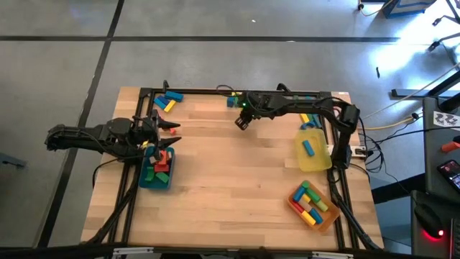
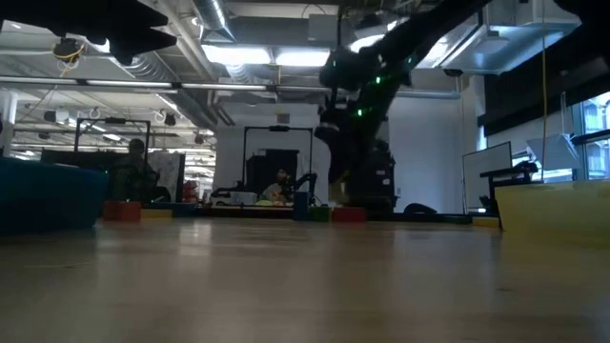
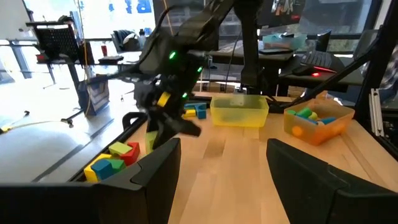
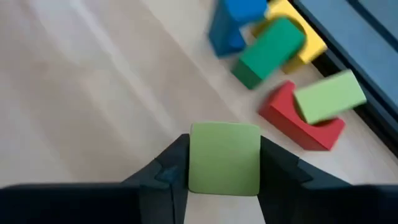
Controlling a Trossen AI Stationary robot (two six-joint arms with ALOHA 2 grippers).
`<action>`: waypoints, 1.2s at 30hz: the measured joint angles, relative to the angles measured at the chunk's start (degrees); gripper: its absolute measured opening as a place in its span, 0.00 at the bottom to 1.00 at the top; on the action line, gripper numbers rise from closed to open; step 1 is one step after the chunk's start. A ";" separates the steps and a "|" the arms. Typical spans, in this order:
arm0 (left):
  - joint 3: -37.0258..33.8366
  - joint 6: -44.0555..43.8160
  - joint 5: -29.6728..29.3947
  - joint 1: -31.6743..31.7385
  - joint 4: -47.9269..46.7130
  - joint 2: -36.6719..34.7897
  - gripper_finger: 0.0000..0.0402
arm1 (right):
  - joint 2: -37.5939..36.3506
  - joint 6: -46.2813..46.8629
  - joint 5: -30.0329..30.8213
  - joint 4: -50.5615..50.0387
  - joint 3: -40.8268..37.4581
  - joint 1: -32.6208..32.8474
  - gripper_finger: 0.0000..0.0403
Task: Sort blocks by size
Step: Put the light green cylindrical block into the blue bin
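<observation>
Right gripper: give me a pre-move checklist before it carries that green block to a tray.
1. Right gripper shut on light green block: ok.
2. Block centred between the fingers, sitting square: ok.
3. Block lifted off the table: ok, low view shows the gripper raised.
4. Yellow tray has room: ok, one blue block inside.
5. Left gripper out of the way, open over the teal tray: ok.
6. Which tray fits this size: cannot tell.

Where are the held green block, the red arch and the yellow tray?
green block (image 4: 224,158), right wrist view, its front face.
red arch (image 4: 298,123), right wrist view, its side face.
yellow tray (image 1: 314,164), high view, bare floor.
</observation>
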 joint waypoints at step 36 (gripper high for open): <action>3.30 1.65 0.01 0.02 8.27 16.06 0.56 | -2.66 -13.74 -17.30 41.42 0.04 17.08 0.39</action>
